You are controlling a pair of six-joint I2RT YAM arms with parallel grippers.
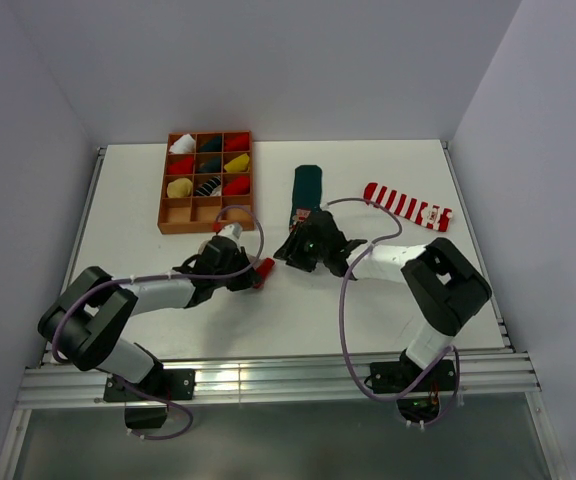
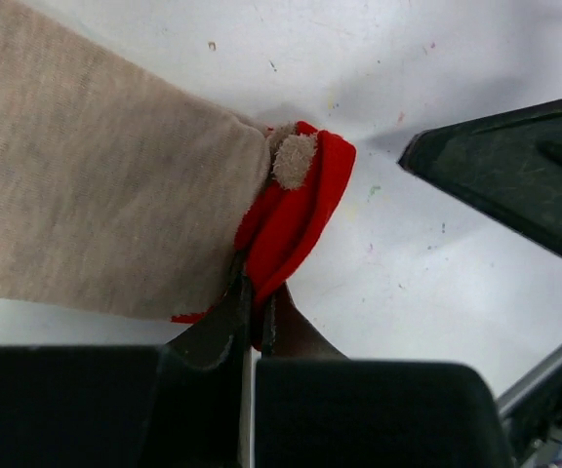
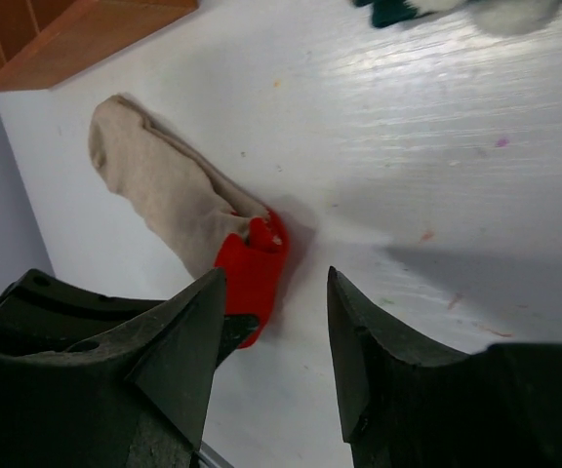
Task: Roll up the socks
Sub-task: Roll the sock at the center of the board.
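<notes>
The left gripper is seen closed tight, its jaws pinched on the red toe of the beige sock. The right gripper is held with its jaws parted about halfway and nothing gripped between them. It hangs just beside the left gripper, above the white table, and the red toe is seen through its gap.

An orange-brown tray, divided into small compartments, is set at the far left of the table. Rolled bundles are kept in its three far rows, one to a compartment. White, dark and red ones lie in the far row, red, dark and yellow in the next, and yellow, black-and-white striped and red in the third.

The beige sock is laid flat on the table near the tray's near corner, its toe toward the right gripper. The dark green sock is laid flat just beyond the right gripper. The red-and-white striped sock is laid flat at the far right, well apart from both grippers.
</notes>
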